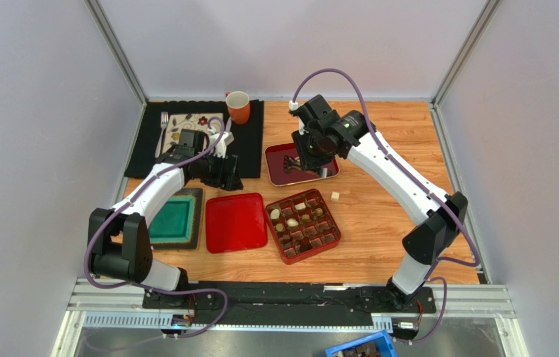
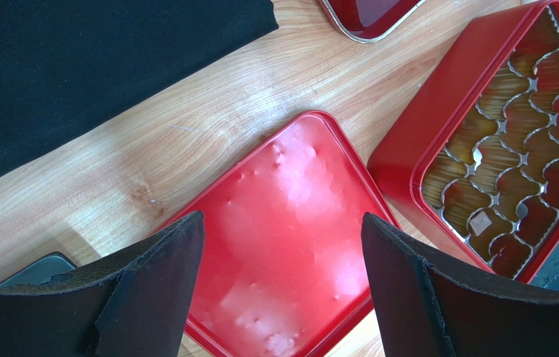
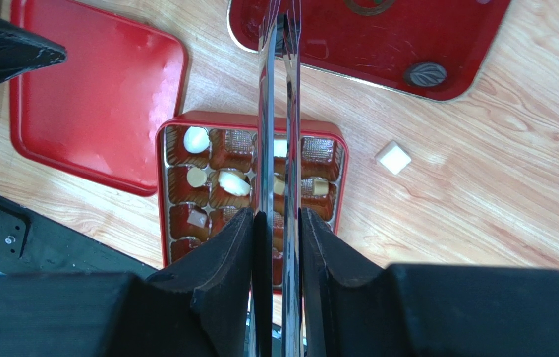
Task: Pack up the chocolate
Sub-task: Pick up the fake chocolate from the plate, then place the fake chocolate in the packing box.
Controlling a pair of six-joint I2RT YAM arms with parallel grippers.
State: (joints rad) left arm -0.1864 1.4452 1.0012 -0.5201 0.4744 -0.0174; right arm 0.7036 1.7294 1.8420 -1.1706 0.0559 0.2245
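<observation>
One loose chocolate [image 3: 393,158]: white square, flat on the table [image 3: 483,186], corners set diamond-wise in the right wrist view, no long axis to tell.
Relative to pincer: right of the tongs [image 3: 267,111], apart from them, just off a corner of the box [image 3: 215,119], between box and dark red tray [image 3: 379,52].
Right gripper [image 3: 275,216]: clamped on the tongs, blades running over the box toward the tray, tips out of the wrist view.
Box: gridded, partly filled with boxed chocolates [image 3: 197,139], white ovals, cream and dark.
Tray: one round dark piece [image 3: 425,74] near its rim.
Left gripper [image 2: 281,223]: jaws wide, nothing between, above the red lid [image 2: 297,163].
</observation>
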